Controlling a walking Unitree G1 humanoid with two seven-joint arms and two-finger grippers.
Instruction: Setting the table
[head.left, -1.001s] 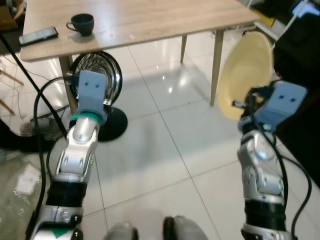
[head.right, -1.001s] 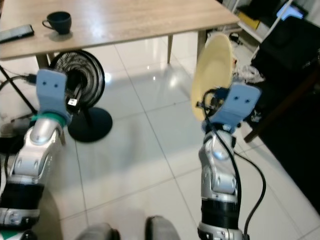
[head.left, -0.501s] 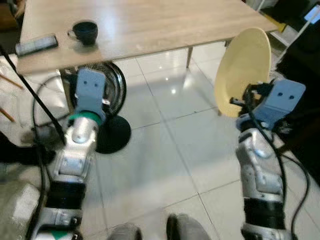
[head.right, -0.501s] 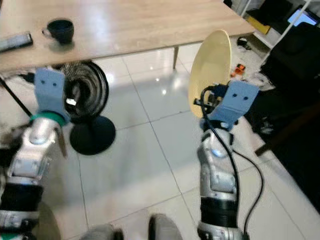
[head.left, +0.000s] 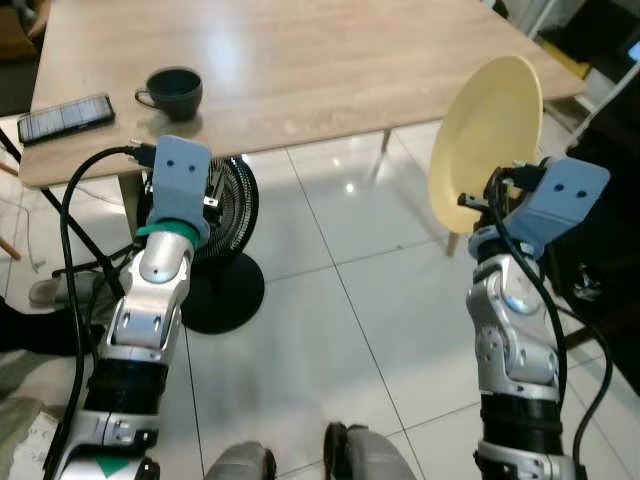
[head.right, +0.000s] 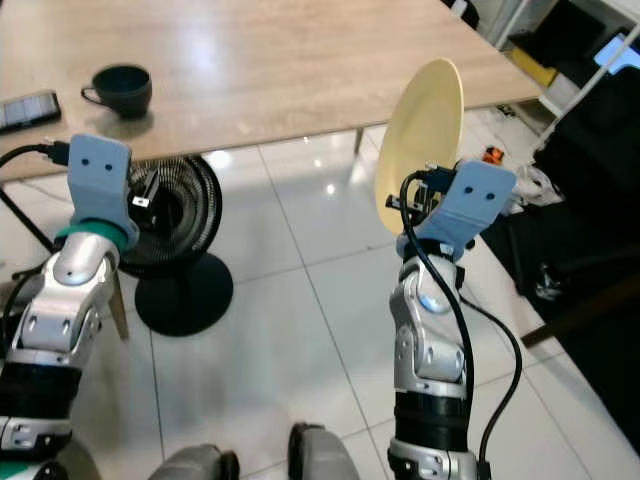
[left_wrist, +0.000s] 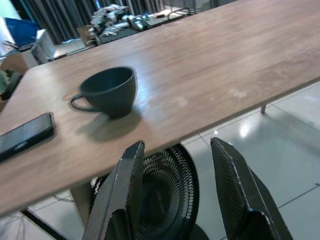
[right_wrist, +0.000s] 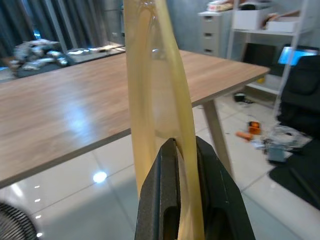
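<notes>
Head views: right gripper (head.right: 425, 200) pinches the yellow plate (head.right: 420, 140) on edge, upright, short of the table (head.left: 300, 60); left wrist: left gripper (left_wrist: 175, 195) spread, empty, cup (left_wrist: 107, 90) ahead; right wrist: plate's rim apparently between fingers (right_wrist: 162, 200).

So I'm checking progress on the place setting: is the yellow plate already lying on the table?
No, the yellow plate is held upright on edge in the right gripper, off the table.
</notes>
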